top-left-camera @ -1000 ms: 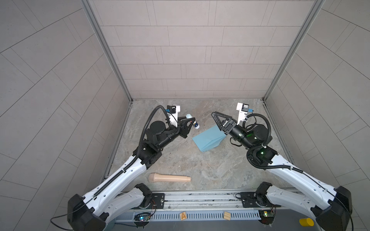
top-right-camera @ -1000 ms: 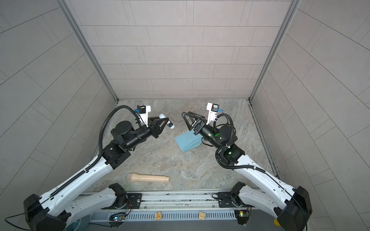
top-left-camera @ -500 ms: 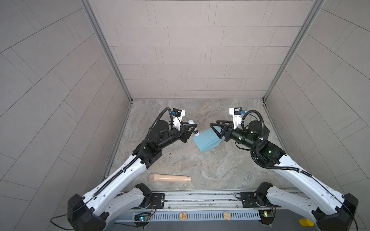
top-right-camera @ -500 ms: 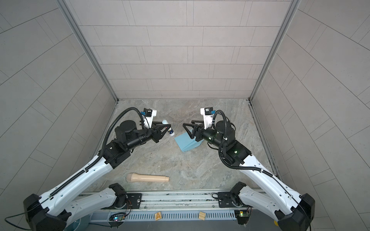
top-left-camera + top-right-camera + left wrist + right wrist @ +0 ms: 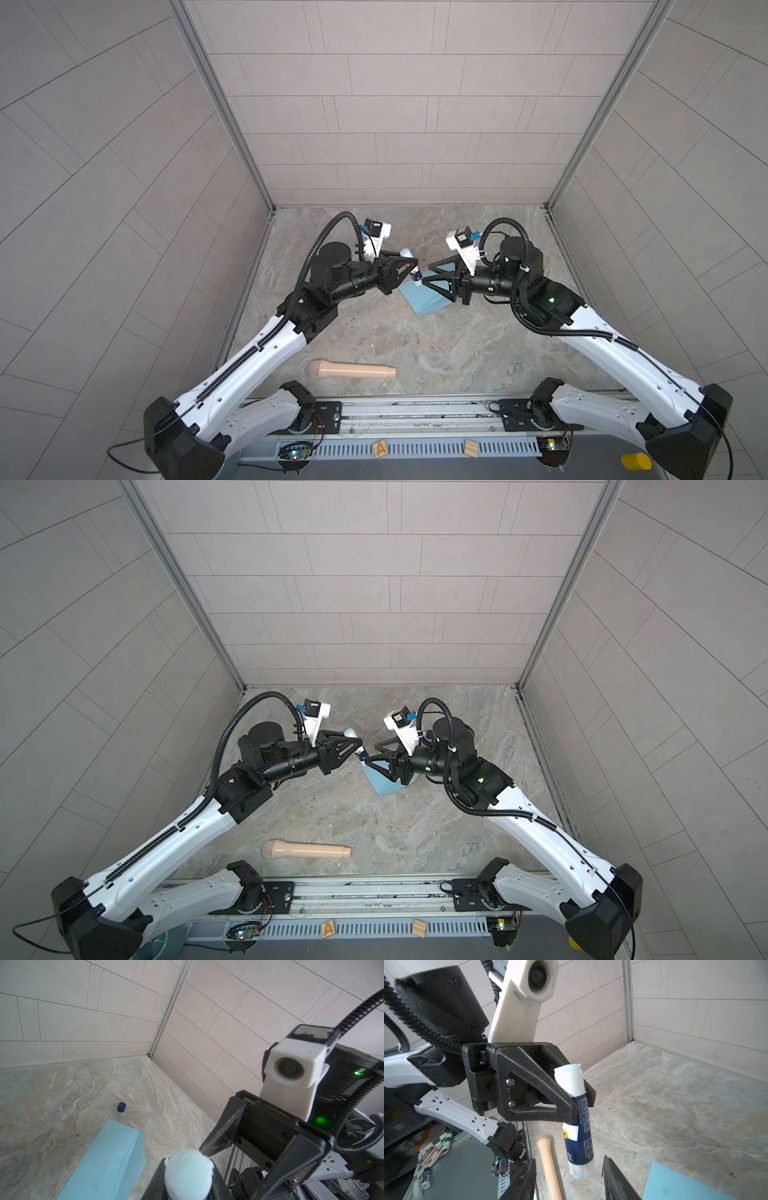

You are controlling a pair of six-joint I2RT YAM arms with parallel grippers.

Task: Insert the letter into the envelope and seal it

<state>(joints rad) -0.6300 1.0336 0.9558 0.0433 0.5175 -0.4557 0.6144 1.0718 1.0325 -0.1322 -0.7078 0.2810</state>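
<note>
The left hand [image 5: 580,1105] clamps an upright glue stick [image 5: 578,1138] around its middle, its pale tip uncapped. The stick's lower end hangs between the spread fingers of the right hand [image 5: 569,1159], seemingly untouched. A beige cylinder [image 5: 548,1163] and the envelope [image 5: 679,1184] lie on the worktop [image 5: 664,1105].

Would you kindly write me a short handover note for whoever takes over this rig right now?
Left gripper: shut on the uncapped glue stick, held off the table.
Right gripper: open, fingers on either side of the stick's lower end, not gripping.
Envelope: flat on the table between the arms; dark blue cap stands beyond it.
Letter: not visible in any view; possibly already inside.
Done: glue picked up and uncapped.
Left: confirm the letter is in, glue the flap, press it shut.
</note>
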